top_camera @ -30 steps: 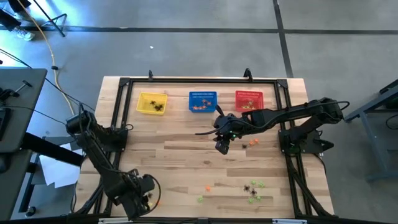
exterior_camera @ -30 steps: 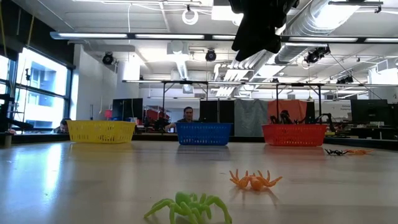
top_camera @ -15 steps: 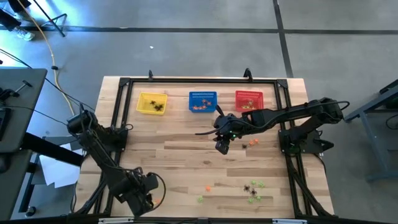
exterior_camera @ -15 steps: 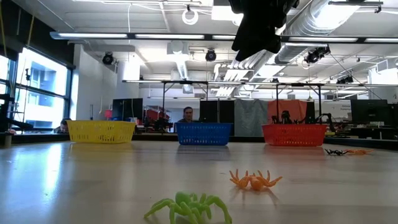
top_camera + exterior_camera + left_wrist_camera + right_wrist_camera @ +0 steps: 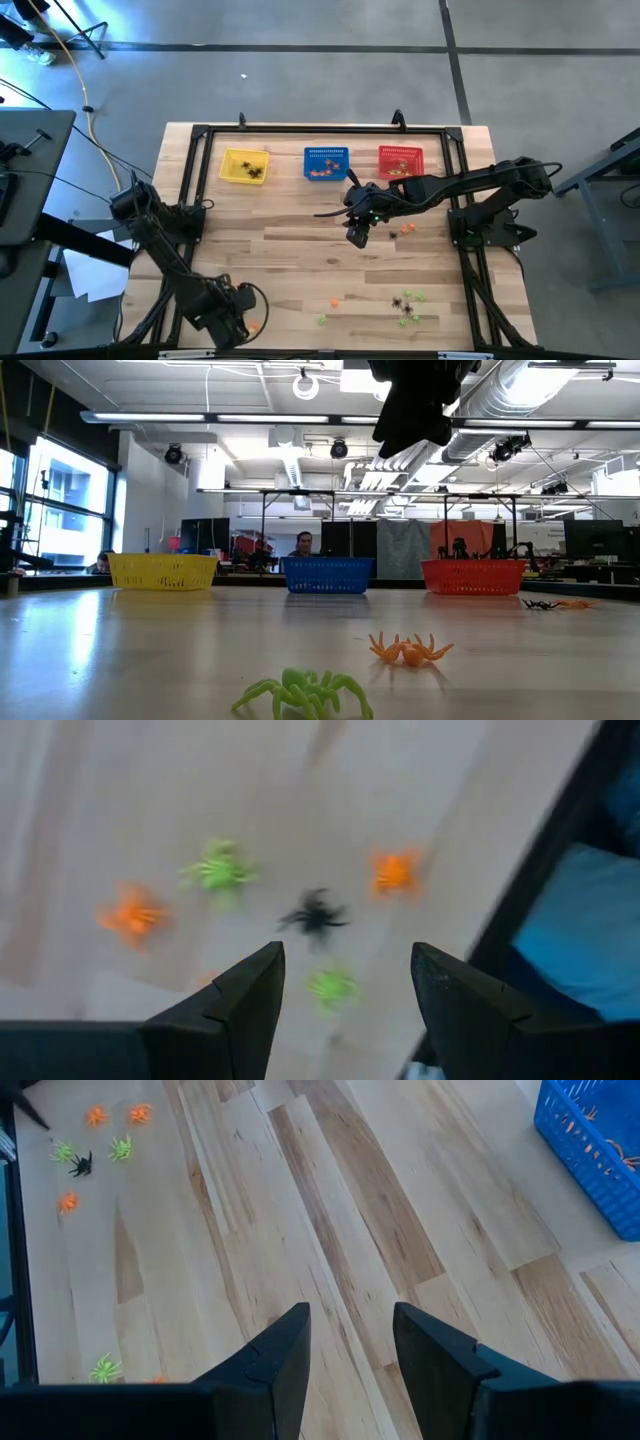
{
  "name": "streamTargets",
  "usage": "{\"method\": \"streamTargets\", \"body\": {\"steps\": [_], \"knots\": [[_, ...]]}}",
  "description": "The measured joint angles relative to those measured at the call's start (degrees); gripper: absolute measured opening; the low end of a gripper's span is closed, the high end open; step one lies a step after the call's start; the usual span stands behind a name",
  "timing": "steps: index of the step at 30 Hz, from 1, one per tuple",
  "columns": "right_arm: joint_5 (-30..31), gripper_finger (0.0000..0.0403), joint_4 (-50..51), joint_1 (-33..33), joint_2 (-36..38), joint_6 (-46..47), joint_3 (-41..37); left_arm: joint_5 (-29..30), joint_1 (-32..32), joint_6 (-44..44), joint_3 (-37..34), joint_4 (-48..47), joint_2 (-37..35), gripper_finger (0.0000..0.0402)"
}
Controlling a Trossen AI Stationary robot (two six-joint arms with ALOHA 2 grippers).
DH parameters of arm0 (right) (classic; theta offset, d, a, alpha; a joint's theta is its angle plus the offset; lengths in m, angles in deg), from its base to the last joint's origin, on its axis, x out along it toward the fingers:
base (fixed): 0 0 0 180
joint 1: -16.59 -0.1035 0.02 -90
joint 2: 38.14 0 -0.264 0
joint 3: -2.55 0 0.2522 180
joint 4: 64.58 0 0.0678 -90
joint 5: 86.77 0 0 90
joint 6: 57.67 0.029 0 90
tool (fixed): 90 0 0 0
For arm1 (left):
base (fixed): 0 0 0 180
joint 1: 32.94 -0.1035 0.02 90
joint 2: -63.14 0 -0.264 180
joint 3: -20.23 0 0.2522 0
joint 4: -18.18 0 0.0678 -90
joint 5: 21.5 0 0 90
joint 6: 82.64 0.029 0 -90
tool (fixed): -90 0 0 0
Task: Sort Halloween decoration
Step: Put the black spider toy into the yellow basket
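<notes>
Small Halloween decorations lie loose on the wooden table. In the left wrist view a black spider [image 5: 315, 915], two green ones [image 5: 218, 872] [image 5: 332, 985] and two orange ones [image 5: 395, 870] [image 5: 130, 915] lie below my left gripper [image 5: 347, 955]. That gripper is open, points down and hovers over the near left corner [image 5: 235, 318]. A second cluster [image 5: 405, 303] lies at the near right, and orange and black pieces lie further back. My right gripper [image 5: 358, 235] hangs open above the table's middle, with nothing between its fingers [image 5: 350, 1315].
A yellow basket [image 5: 245, 165], a blue basket [image 5: 326, 162] and a red basket [image 5: 400, 160] stand in a row along the far edge, each with some trinkets inside. A black frame [image 5: 190, 180] runs round the table. A green spider [image 5: 305, 692] and an orange one [image 5: 410, 650] lie near the low camera.
</notes>
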Motion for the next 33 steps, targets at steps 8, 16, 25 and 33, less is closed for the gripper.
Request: {"method": "streamTargets", "body": {"steps": [8, 16, 25, 33], "knots": [[0.0, 0.0142, 0.0, 0.0, 0.0, 0.0, 0.0, 0.4, 0.6, -3.1, 0.0, 2.5, 2.8, 0.0207], [0.0, 0.0142, 0.0, 0.0, 0.0, 0.0, 0.0, 1.1, -0.1, -6.0, 0.0, 0.0, 7.0, 0.0207], [0.0, 0.0142, 0.0, 0.0, 0.0, 0.0, 0.0, 1.2, -0.2, -10.7, 0.0, 2.1, 7.9, 0.0207], [0.0, 0.0142, 0.0, 0.0, 0.0, 0.0, 0.0, 0.9, -0.1, -11.1, -0.1, 2.3, 9.8, 0.0207]]}}
